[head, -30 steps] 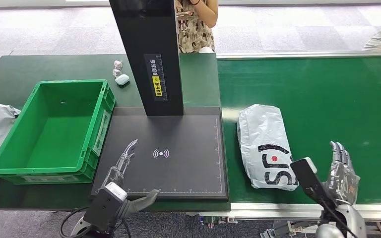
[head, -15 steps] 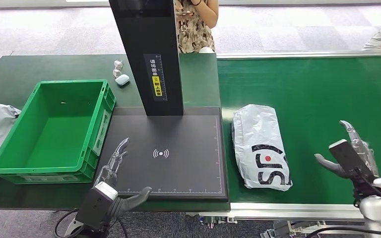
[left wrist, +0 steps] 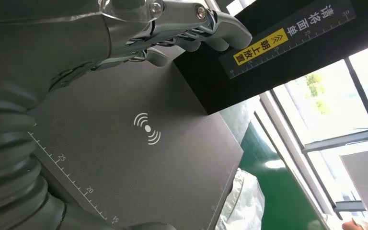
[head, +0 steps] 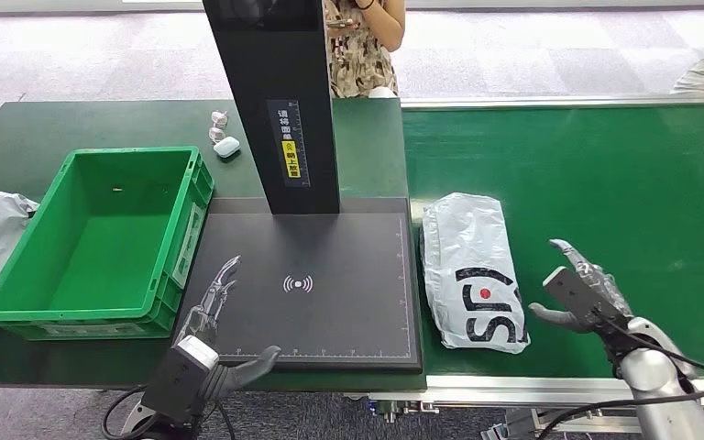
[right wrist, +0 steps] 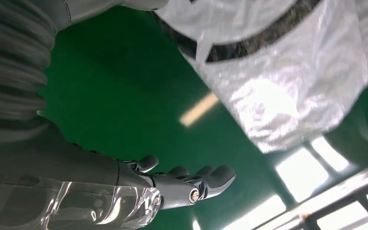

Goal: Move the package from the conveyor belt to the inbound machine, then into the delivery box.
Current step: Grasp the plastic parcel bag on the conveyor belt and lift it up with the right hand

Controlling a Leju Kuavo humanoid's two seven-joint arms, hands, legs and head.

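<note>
Reaching for white crinkled plastic package point(head: 473, 272) lying on green conveyor belt point(head: 605, 174), beside black scanner platform point(head: 348, 312).
Right hand point(head: 579, 291) empty, fingers spread, near package; left hand point(head: 209, 316) likewise spread. Risks slipping off slick film if closed shallowly.

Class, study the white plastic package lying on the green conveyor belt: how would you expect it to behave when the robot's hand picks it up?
The package is a crinkled, glossy poly bag, so it will probably sag and fold rather than stay stiff. Its shiny film suggests that fingers may slip. It lies flat and lumpy on the conveyor belt, so rolling seems unlikely. Its weight cannot be judged.
</note>
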